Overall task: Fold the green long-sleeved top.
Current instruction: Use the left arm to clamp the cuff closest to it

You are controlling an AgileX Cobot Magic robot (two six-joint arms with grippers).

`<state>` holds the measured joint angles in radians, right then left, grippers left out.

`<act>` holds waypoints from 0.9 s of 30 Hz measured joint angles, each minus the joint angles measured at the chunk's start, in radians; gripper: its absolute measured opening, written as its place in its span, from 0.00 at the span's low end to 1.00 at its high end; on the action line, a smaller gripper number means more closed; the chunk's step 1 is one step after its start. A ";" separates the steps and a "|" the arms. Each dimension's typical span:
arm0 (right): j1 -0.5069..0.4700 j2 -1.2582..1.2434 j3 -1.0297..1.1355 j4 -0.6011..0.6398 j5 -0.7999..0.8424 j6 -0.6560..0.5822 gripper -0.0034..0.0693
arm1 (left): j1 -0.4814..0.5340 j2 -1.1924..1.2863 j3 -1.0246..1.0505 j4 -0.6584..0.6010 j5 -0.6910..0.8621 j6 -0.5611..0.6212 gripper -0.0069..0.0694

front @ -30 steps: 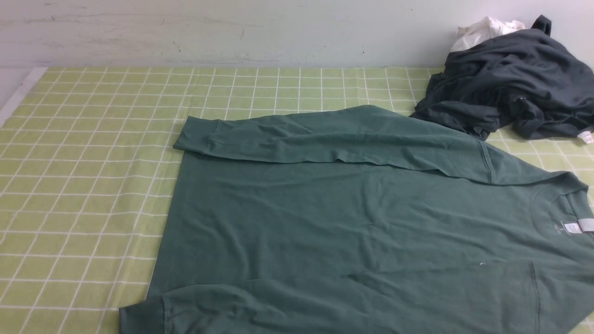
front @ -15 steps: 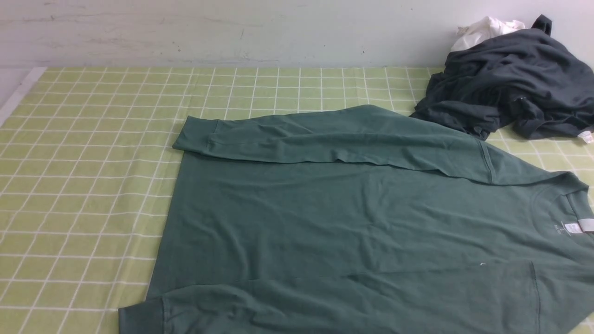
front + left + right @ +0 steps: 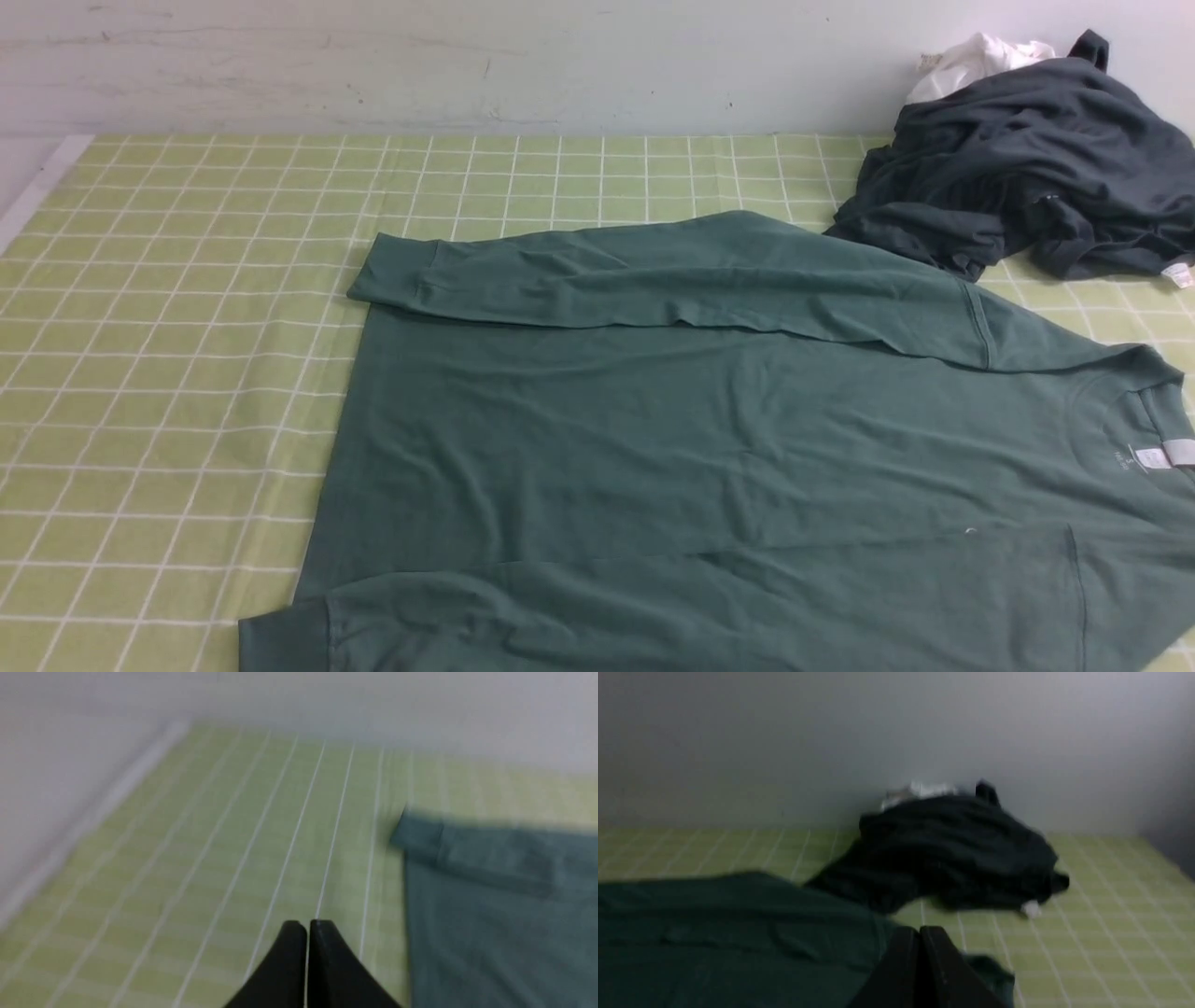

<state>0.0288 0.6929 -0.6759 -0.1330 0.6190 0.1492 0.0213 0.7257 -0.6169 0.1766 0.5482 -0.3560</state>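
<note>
Over the last second nothing on the table has shifted. The green long-sleeved top (image 3: 709,448) lies just as it did, flat on the checked tablecloth (image 3: 168,373). In the front view it fills the area from the centre out toward 4 o'clock, with its hem toward 9 o'clock and its collar and white neck label (image 3: 1153,457) at 3 o'clock. Both sleeves are laid in along the body: the far sleeve (image 3: 653,275) on the 12 o'clock side, and the near sleeve (image 3: 653,607) on the 6 o'clock side with its cuff (image 3: 280,644) at 7 o'clock. So the sleeves look dealt with and the body fold looks not yet begun; the stillness reads as a pause between steps.

The front view shows no arm at all; only the wrist views show the grippers. The left gripper (image 3: 307,926) has its jaws pressed together and holds nothing. It hangs over bare tablecloth, just off the top's hem edge and well short of the far sleeve's cuff. The right gripper (image 3: 920,931) is likewise closed and empty, above the top's collar end. Its blurred view faces the charcoal garment (image 3: 957,854), which is heaped at 2 o'clock in the front view. Only the front view shows the white cloth (image 3: 976,61) behind that heap clearly, along with the top's full layout.
</note>
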 joint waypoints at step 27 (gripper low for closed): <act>0.190 0.356 -0.007 0.584 0.132 -0.673 0.03 | -0.043 0.708 -0.002 -0.549 0.075 0.617 0.62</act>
<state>0.2191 1.0494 -0.6826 0.4515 0.7514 -0.5233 -0.0221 1.4339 -0.6188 -0.3729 0.6228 0.2606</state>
